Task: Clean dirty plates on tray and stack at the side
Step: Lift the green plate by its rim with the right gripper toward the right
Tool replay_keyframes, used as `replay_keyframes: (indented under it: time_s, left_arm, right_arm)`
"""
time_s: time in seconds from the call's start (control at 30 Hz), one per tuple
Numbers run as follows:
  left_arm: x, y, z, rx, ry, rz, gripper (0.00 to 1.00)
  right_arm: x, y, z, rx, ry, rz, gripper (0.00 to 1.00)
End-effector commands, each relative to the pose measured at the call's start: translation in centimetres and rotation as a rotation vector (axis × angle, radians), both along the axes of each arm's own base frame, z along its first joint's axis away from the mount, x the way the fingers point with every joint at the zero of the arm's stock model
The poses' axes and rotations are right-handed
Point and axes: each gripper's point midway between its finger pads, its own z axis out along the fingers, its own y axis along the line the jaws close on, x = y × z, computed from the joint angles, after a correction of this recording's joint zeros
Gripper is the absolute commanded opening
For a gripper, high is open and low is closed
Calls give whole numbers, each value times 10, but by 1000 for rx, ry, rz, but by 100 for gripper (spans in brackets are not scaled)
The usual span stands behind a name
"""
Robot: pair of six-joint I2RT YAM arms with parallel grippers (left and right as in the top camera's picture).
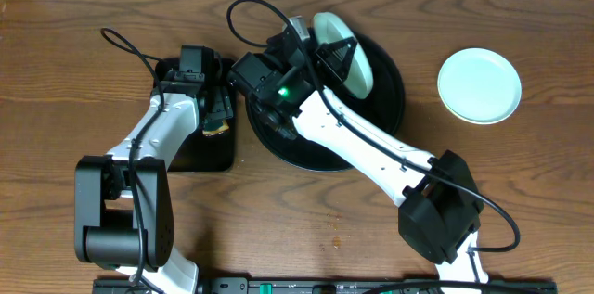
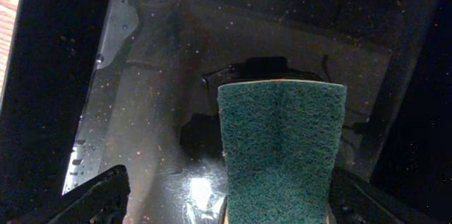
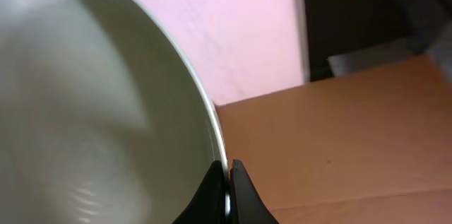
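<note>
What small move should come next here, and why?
Probably the right gripper should set its pale mint round plate down in the black round holder below it and let go. No brown smear shows on the pinched plate, and the left gripper has its jaws open either side of the green scouring pad, not gripping it.

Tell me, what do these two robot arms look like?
The left arm and right arm both have smooth white shells joined by chunky black joint housings. Thin black cables loop loosely near each wrist. A small green light glows on the right arm. The fingers are black, tapering wedges.
</note>
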Motion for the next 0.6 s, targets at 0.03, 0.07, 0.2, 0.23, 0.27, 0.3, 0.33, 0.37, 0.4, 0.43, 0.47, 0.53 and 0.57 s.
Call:
replay_keyframes:
  time_s: [0.03, 0.07, 0.2, 0.23, 0.27, 0.3, 0.33, 0.37, 0.4, 0.43, 0.47, 0.53, 0.57]
  left_arm:
    - [0, 5, 7, 20, -17, 2, 89]
    - [0, 5, 7, 20, -17, 2, 89]
    - [0, 5, 7, 20, -17, 2, 89]
    - [0, 5, 7, 20, -17, 2, 89]
    - [0, 5, 7, 20, -17, 2, 89]
    - [0, 5, 7, 20, -17, 2, 89]
    - [0, 5, 7, 20, -17, 2, 89]
    - [0, 5, 7, 20, -17, 2, 89]
    - [0, 5, 7, 20, -17, 2, 89]
    - [0, 5, 7, 20, -17, 2, 89]
    - [0, 5, 7, 20, -17, 2, 89]
    - [0, 5, 7, 20, -17, 2, 89]
    - [0, 5, 7, 20, -17, 2, 89]
  right_arm:
    - [-4, -8, 33, -21, -116, -35, 1]
    - [-4, -8, 33, -20, -117, -35, 1]
    - [-4, -7, 33, -10, -123, -34, 1]
    - [-4, -7, 33, -10, -123, -33, 1]
    - [-4, -7, 33, -10, -123, -33, 1]
    - [-4, -7, 33, -10, -123, -33, 1]
    - [-4, -7, 33, -10, -123, -33, 1]
    - [-4, -7, 33, -10, -122, -33, 1]
    - [-4, -7, 33, -10, -122, -33, 1]
    - [-4, -7, 33, -10, -122, -33, 1]
    - [-4, -7, 33, -10, -122, -33, 1]
    - [-4, -6, 32, -5, -116, -30, 1]
    - [-3, -6, 30, 1, -109, -28, 1]
